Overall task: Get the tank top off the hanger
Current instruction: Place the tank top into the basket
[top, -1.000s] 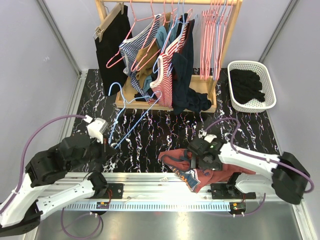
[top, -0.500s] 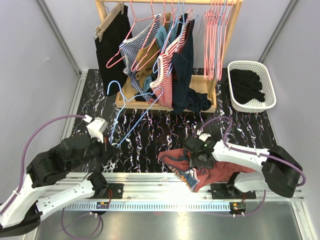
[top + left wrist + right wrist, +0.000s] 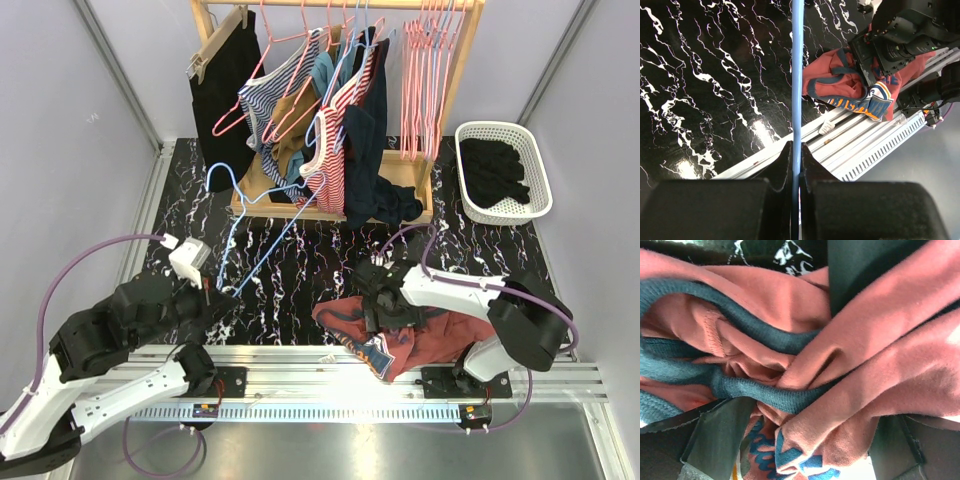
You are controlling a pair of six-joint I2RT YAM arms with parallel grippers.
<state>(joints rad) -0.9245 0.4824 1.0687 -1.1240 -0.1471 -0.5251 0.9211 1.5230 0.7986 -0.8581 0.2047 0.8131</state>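
The left gripper (image 3: 796, 172) is clamping the blue hanger (image 3: 797, 75). The right gripper (image 3: 805, 447), jaws spread, is sitting in the red tank top (image 3: 832, 82), which is lying crumpled at the table's (image 3: 700, 75) near edge. The left wrist view is showing the top's blue lettering (image 3: 860, 103), too folded to read.

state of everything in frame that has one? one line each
left end effector, shut on the blue hanger
right end effector, open, fingers straddling the tank top
blue hanger, bare, tilted over the table
tank top, off the hanger, bunched at the table's near edge
basket, holds black clothes
rack, hung with garments and bare pink hangers
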